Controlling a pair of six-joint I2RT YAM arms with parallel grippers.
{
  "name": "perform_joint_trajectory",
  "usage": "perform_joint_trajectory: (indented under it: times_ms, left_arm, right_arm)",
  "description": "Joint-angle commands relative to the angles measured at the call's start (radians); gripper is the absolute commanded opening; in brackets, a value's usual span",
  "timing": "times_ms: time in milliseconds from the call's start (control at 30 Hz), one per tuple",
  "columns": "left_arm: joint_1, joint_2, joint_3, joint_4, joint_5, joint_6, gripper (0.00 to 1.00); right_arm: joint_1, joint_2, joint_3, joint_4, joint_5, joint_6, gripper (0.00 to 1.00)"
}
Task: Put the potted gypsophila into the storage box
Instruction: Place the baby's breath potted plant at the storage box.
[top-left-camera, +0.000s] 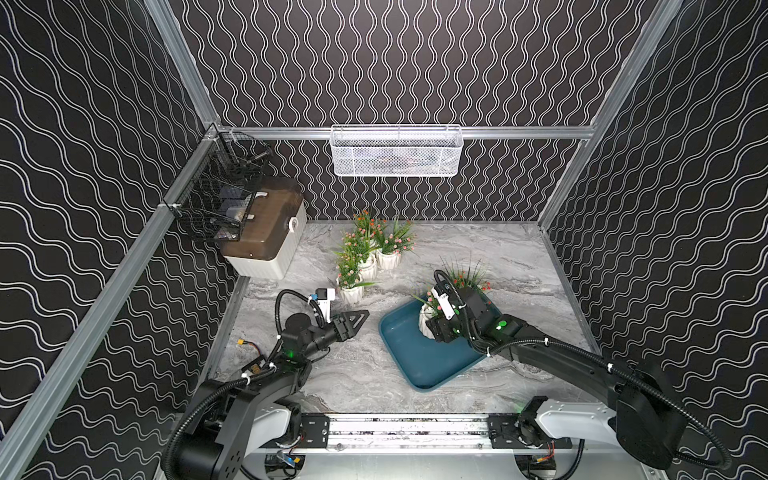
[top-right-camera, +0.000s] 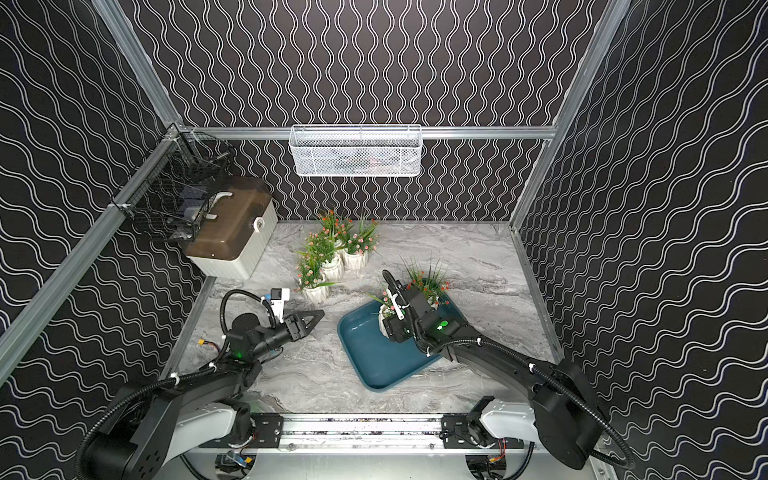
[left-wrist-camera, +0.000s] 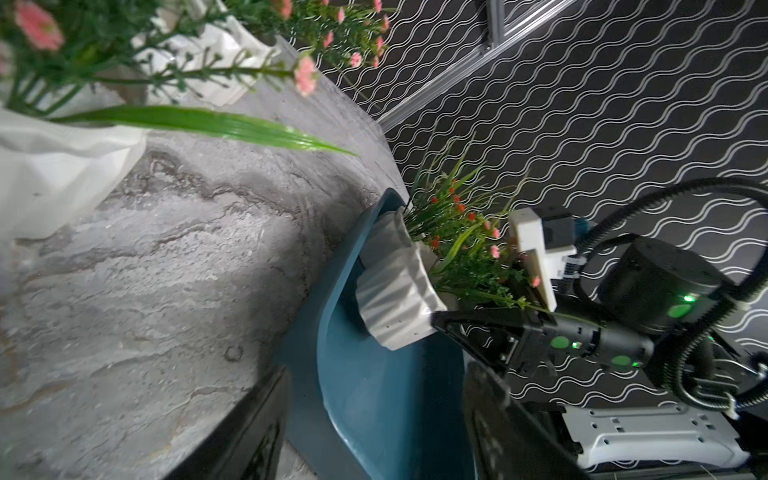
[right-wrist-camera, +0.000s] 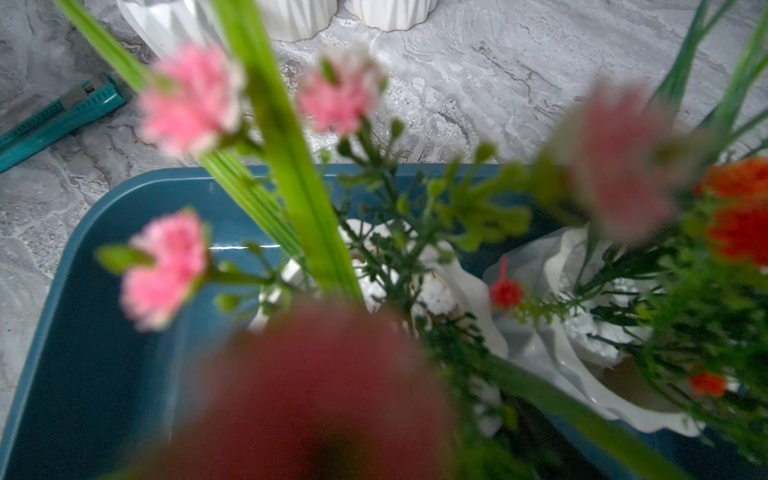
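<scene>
The dark-teal storage box (top-left-camera: 415, 365) (top-right-camera: 374, 365) lies right of the table's centre. My right gripper (top-left-camera: 432, 328) (top-right-camera: 392, 328) reaches into it, shut on a potted gypsophila (top-left-camera: 424, 322) (left-wrist-camera: 395, 307) with pink flowers, whose white ribbed pot sits low over the box floor. A second potted gypsophila (top-left-camera: 465, 280) (right-wrist-camera: 573, 365) with red flowers stands in the box's far corner just behind. Four more pots (top-left-camera: 351, 293) (top-left-camera: 369, 268) (top-left-camera: 388, 259) cluster on the table behind my left gripper (top-left-camera: 359, 318) (left-wrist-camera: 374, 436). It hovers open and empty left of the box. Blurred flowers hide the right gripper's fingers in the right wrist view.
A white box with a brown lid (top-left-camera: 266, 232) stands at the back left under a black wire basket (top-left-camera: 216, 195). A white mesh basket (top-left-camera: 397, 151) hangs on the back wall.
</scene>
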Motion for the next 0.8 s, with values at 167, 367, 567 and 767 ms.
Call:
perform_joint_trajectory:
  times_ms: [167,367,567,767]
  left_arm:
    - [0.001,0.046,-0.009,0.204,0.038,-0.061,0.69]
    - [0.002,0.086,-0.010,0.247,0.041,-0.075,0.69]
    - [0.002,0.107,-0.012,0.275,0.043,-0.083,0.69]
    - [0.002,0.095,-0.013,0.257,0.038,-0.074,0.69]
  right_arm:
    - [-0.010,0.035,-0.037,0.180,0.044,-0.007,0.74]
    - [-0.016,0.046,-0.079,0.263,0.081,-0.021,0.74]
    - [-0.032,0.073,-0.081,0.298,0.059,-0.019,0.76]
    - [-0.047,0.113,-0.073,0.320,0.023,-0.007,0.77]
